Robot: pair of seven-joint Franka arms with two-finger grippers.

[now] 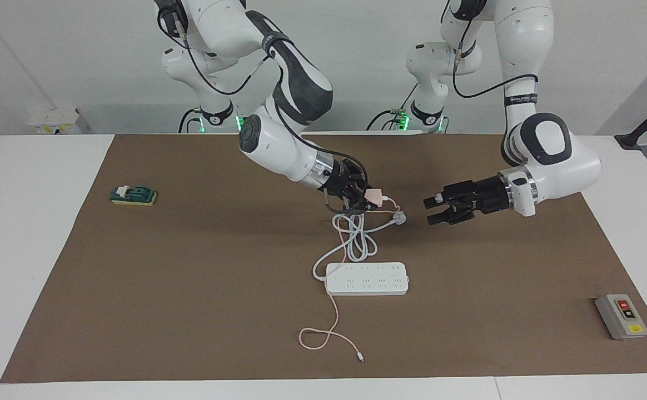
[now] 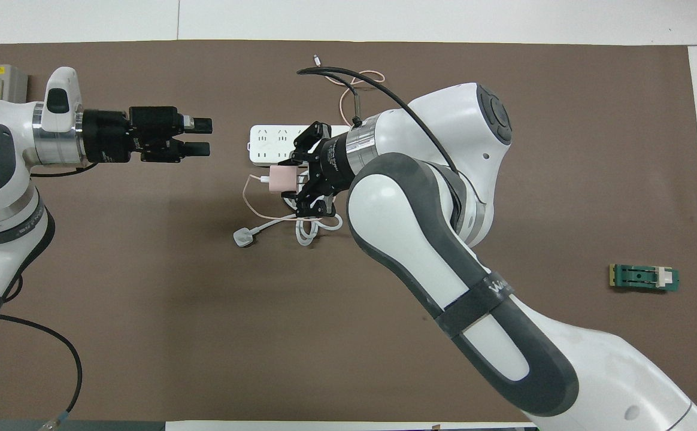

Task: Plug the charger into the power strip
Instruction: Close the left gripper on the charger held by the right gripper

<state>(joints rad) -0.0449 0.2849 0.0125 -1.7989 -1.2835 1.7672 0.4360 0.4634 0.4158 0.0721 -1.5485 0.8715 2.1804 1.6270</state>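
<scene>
We see the right end effector grasping the charger above the white cord (power strip below) while the left end effector waits released.

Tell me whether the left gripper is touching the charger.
Apart. The facing view shows bare mat between the left gripper and the charger, held by the right gripper.

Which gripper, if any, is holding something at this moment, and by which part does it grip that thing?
The right gripper holds the pale pink charger by its cube body, raised over the coiled white cord. The left gripper holds nothing.
</scene>
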